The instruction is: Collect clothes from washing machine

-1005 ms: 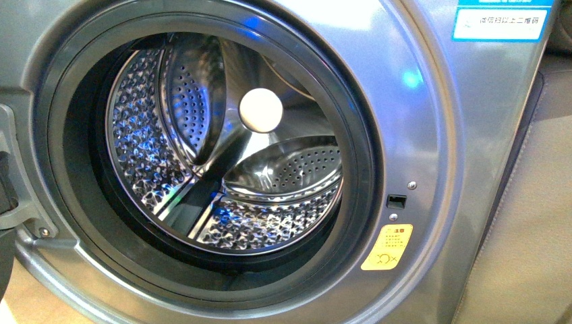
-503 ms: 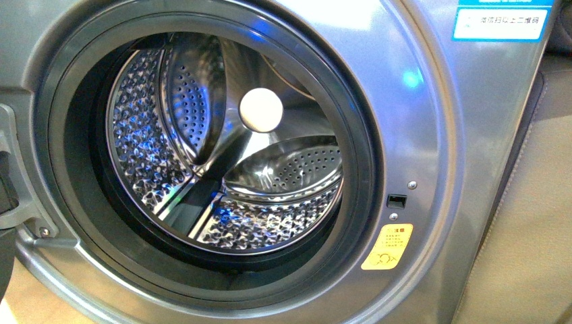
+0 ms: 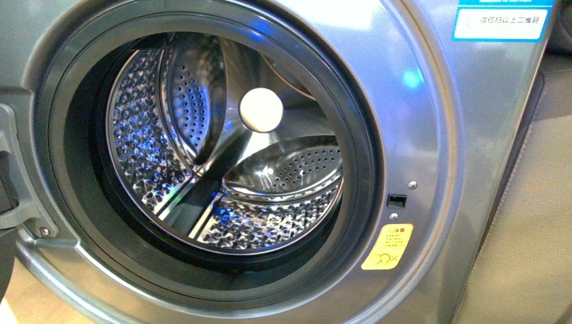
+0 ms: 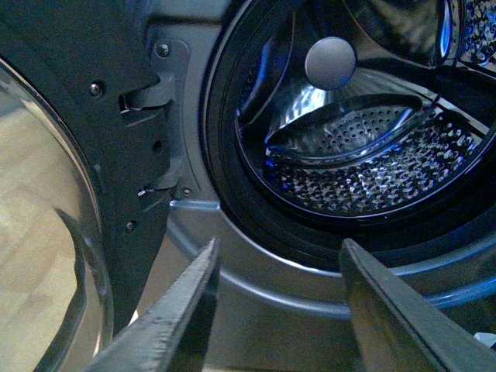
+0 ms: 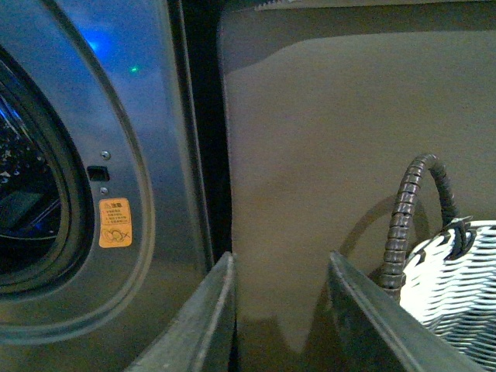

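Note:
The grey washing machine [image 3: 432, 135] fills the front view with its round mouth uncovered. Its shiny perforated steel drum [image 3: 222, 155] shows only bare metal; no clothes show in any view. In the left wrist view the machine's front [image 4: 186, 155] and the drum [image 4: 364, 147] lie ahead of my left gripper [image 4: 279, 256], which is open with nothing between its fingers, low before the mouth's lower rim. My right gripper [image 5: 280, 267] is open and empty, beside the machine's right front panel [image 5: 147, 116]. Neither arm appears in the front view.
The opened porthole door [image 4: 54, 232] hangs close by the left gripper on its hinge. A yellow sticker [image 3: 386, 247] sits beside the mouth, a blue-white label [image 3: 499, 23] above. A dark padded wall [image 5: 333, 139] adjoins the machine. A grey-white woven basket [image 5: 457, 287] with a ribbed handle stands near the right gripper.

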